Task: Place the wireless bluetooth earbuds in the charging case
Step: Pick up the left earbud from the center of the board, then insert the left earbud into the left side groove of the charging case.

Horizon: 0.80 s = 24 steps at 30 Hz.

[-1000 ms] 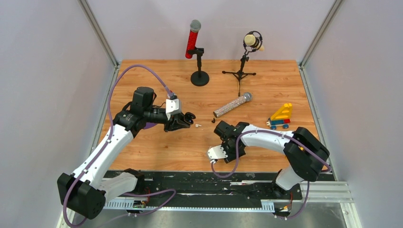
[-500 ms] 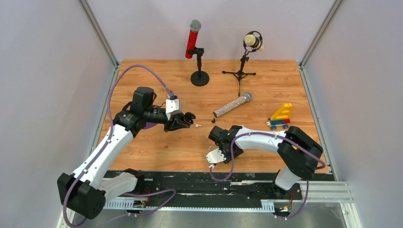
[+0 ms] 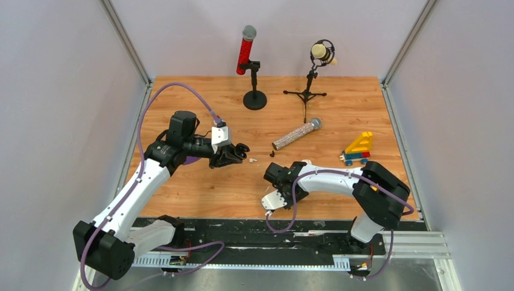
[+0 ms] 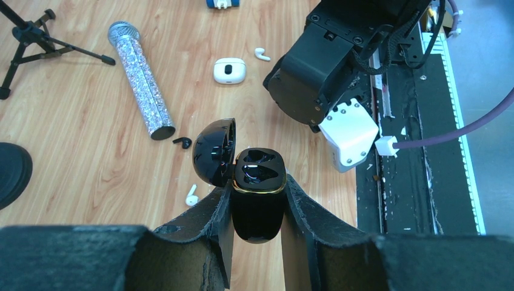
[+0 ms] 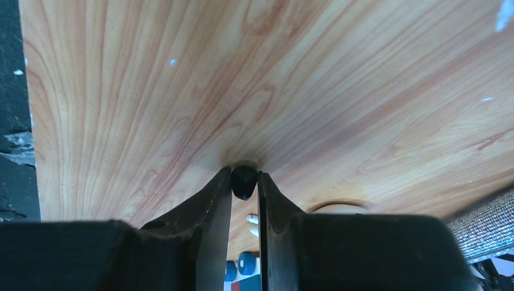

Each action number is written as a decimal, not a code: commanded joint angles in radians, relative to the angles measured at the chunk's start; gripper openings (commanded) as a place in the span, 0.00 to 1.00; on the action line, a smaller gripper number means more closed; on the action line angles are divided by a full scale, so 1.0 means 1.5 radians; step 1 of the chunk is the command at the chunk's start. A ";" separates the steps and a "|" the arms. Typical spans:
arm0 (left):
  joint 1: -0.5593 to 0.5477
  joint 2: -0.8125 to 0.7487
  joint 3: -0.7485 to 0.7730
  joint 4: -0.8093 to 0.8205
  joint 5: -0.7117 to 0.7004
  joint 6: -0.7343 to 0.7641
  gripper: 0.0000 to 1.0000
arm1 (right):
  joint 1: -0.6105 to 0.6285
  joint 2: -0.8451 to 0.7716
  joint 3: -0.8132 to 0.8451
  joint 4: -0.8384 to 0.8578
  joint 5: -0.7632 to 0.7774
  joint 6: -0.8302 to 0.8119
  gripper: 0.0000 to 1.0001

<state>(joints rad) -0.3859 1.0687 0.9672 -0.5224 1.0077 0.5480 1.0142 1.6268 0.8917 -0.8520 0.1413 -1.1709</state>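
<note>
My left gripper (image 4: 257, 182) is shut on the body of a glossy black charging case (image 4: 259, 200). Its lid (image 4: 213, 151) is swung open to the left, and the two sockets look empty. The left gripper (image 3: 233, 154) hangs over the table's left middle. My right gripper (image 5: 245, 177) points down at the wood, shut on a small black earbud (image 5: 244, 182); it (image 3: 274, 176) is right of the case. Loose on the table lie a black earbud (image 4: 182, 142) and two white earbuds (image 4: 191, 197) (image 4: 262, 54).
A white closed case (image 4: 230, 70) lies by the right arm's wrist (image 4: 321, 66). A glittery microphone (image 3: 296, 134) lies mid-table, two microphones on stands (image 3: 254, 100) (image 3: 306, 94) at the back, and a toy vehicle (image 3: 358, 149) to the right.
My right gripper slid a little left and toward the near edge, and its fingers closed onto the black earbud. The left arm and case stayed still.
</note>
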 commanded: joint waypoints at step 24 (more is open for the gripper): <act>-0.096 0.220 0.186 -0.019 0.025 -0.075 0.19 | -0.396 -0.371 0.169 0.419 -0.692 0.587 0.17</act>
<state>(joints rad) -0.4889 1.3605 1.1782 -0.5186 1.0153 0.4660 0.4511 1.1248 1.1645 -0.4881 -0.6895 -0.5934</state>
